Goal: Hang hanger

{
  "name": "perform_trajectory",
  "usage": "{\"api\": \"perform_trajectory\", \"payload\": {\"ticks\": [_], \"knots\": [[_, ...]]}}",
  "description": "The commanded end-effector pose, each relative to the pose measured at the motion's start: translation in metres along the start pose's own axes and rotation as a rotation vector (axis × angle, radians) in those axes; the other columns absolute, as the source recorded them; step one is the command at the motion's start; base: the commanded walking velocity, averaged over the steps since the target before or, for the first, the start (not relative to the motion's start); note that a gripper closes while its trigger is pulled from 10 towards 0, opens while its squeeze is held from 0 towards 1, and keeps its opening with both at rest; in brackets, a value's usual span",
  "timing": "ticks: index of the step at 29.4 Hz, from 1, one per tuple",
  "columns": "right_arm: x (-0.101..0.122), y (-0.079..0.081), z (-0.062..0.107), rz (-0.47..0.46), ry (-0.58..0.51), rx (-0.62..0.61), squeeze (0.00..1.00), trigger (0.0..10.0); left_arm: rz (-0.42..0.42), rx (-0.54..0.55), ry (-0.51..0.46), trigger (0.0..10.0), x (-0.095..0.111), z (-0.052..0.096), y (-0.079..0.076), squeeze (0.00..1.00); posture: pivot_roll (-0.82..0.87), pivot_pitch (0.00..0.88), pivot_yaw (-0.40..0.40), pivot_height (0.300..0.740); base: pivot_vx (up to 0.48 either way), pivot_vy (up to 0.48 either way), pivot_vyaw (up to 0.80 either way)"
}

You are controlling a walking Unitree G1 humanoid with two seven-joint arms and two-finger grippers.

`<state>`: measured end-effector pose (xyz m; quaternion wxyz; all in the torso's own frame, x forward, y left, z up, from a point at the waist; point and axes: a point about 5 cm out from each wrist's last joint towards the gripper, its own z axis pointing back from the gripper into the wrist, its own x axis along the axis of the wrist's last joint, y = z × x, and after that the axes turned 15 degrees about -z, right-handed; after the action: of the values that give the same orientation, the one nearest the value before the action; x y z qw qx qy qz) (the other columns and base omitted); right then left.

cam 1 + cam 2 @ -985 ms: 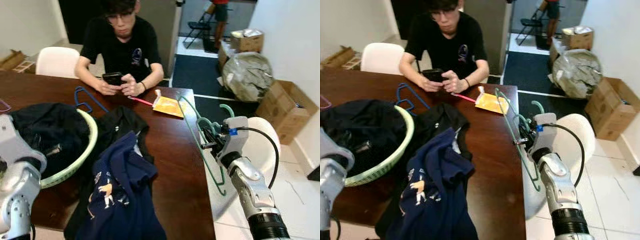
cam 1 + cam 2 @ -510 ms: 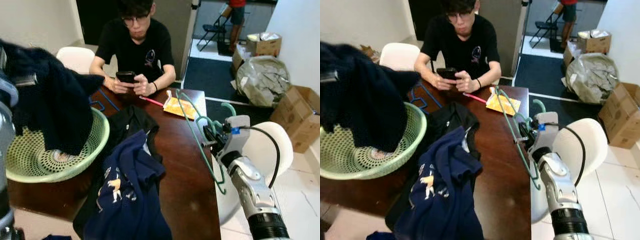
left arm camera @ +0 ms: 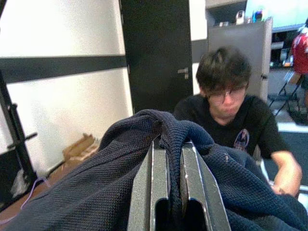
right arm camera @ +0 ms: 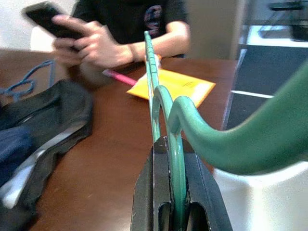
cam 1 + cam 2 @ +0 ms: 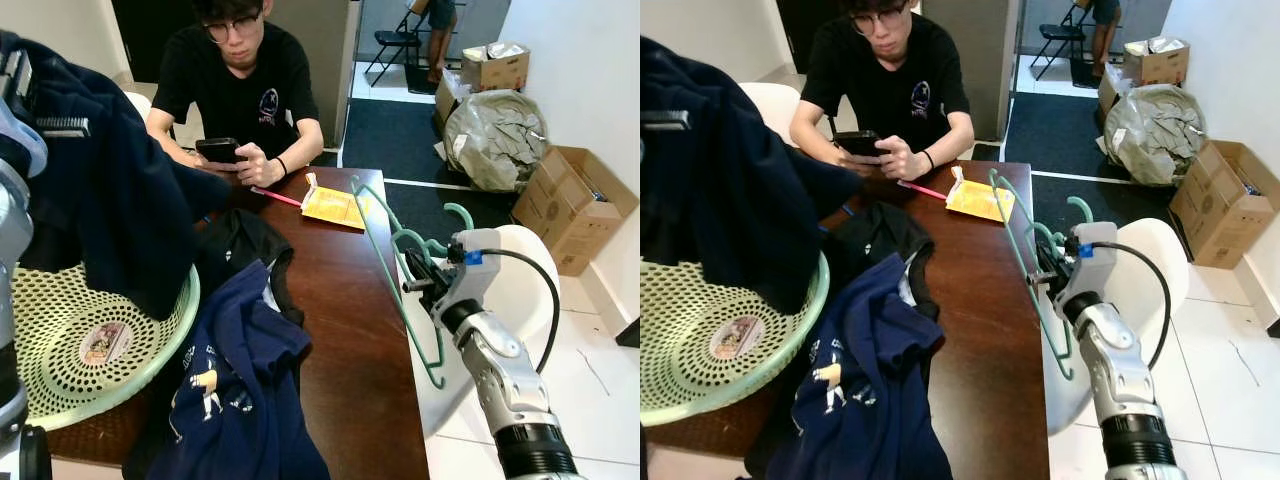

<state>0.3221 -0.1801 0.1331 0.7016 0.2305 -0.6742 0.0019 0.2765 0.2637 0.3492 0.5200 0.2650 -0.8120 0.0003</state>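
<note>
A green plastic hanger (image 5: 384, 262) stands on edge past the right side of the brown table (image 5: 345, 330), its hook (image 5: 456, 214) pointing away. My right gripper (image 5: 418, 284) is shut on its thin wire part, seen close in the right wrist view as a green hanger (image 4: 155, 96). My left gripper (image 3: 174, 147) is raised at the far left, shut on a dark navy knit garment (image 5: 110, 190). The garment hangs over a pale green basket (image 5: 150, 345).
A navy printed T-shirt (image 5: 240, 400) and a black garment (image 5: 240, 245) lie mid-table. A person (image 5: 240, 85) sits at the far side holding a phone, near a yellow packet (image 5: 333, 207) and pink pen (image 5: 276, 197). A white chair (image 5: 520, 290) and cardboard boxes (image 5: 575, 205) stand right.
My left gripper has lifted the dark garment out of the basket, and it now hangs above it. The right gripper still holds the green hanger. The camera has shifted.
</note>
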Motion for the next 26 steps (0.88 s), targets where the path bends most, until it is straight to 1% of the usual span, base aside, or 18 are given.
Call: {"api": "perform_trajectory", "payload": {"ticks": [1,2,3,5,8,9,11,13,14,16,20,22,26], "knots": [[0.002,0.005,-0.001,0.016,-0.008,0.035,0.0,10.0,-0.007,0.014,0.014,9.3,-0.002,0.003,0.001,0.0,0.1,0.0,-0.061,0.74,0.0,0.0,0.8],[0.002,0.005,-0.001,0.016,-0.008,0.035,0.0,10.0,-0.007,0.014,0.014,9.3,-0.002,0.003,0.001,0.0,0.1,0.0,-0.061,0.74,0.0,0.0,0.8],[0.002,0.005,0.0,0.01,-0.008,0.037,0.0,10.0,-0.005,0.003,0.027,10.0,-0.005,0.004,-0.002,0.0,0.1,0.0,-0.061,0.74,0.0,0.0,0.8],[0.002,0.004,0.0,0.006,-0.009,0.038,0.0,10.0,-0.003,-0.007,0.038,10.0,-0.007,0.005,-0.004,0.0,0.1,0.0,-0.061,0.74,0.0,0.0,0.8],[0.001,0.003,0.0,-0.001,-0.007,0.033,0.0,10.0,0.017,-0.077,0.076,10.0,-0.016,0.01,-0.018,0.0,0.1,0.0,-0.061,0.74,0.0,0.0,0.8],[0.001,0.003,0.0,-0.001,-0.007,0.033,0.0,10.0,0.017,-0.077,0.076,10.0,-0.016,0.01,-0.018,0.0,0.1,0.0,-0.061,0.74,0.0,0.0,0.8],[0.001,0.003,0.001,-0.004,-0.006,0.031,0.0,10.0,0.034,-0.126,0.111,10.0,-0.025,0.015,-0.029,0.0,0.1,0.0,-0.059,0.74,0.0,0.0,0.8],[0.001,0.002,0.001,-0.005,-0.005,0.032,0.0,10.0,0.053,-0.144,0.151,10.0,-0.032,0.019,-0.036,0.0,0.1,0.0,-0.059,0.74,0.0,0.0,0.8],[0.001,0.002,0.001,-0.005,-0.005,0.033,0.0,10.0,0.059,-0.146,0.167,10.0,-0.035,0.019,-0.037,0.0,0.1,0.0,-0.059,0.74,0.0,0.0,0.8],[0.0,0.002,0.001,-0.005,-0.004,0.034,0.0,10.0,0.038,-0.164,0.195,10.0,-0.04,0.021,-0.04,0.0,0.1,0.0,-0.06,0.74,-0.48,0.0,0.8],[0.0,0.002,0.001,-0.005,-0.002,0.033,0.0,10.0,0.035,-0.164,0.198,10.0,-0.041,0.021,-0.04,0.0,0.1,0.0,-0.061,0.74,-0.48,0.0,0.8],[-0.001,0.002,0.001,-0.01,-0.002,0.03,0.0,10.0,0.043,-0.158,0.19,10.0,-0.04,0.021,-0.039,0.0,0.1,0.0,-0.061,0.74,0.0,0.0,0.6],[-0.001,-0.001,0.001,-0.027,-0.001,0.005,0.0,10.0,0.056,-0.143,0.186,10.0,-0.04,0.021,-0.036,0.0,0.1,0.0,-0.056,0.74,0.0,0.0,0.0]]}}
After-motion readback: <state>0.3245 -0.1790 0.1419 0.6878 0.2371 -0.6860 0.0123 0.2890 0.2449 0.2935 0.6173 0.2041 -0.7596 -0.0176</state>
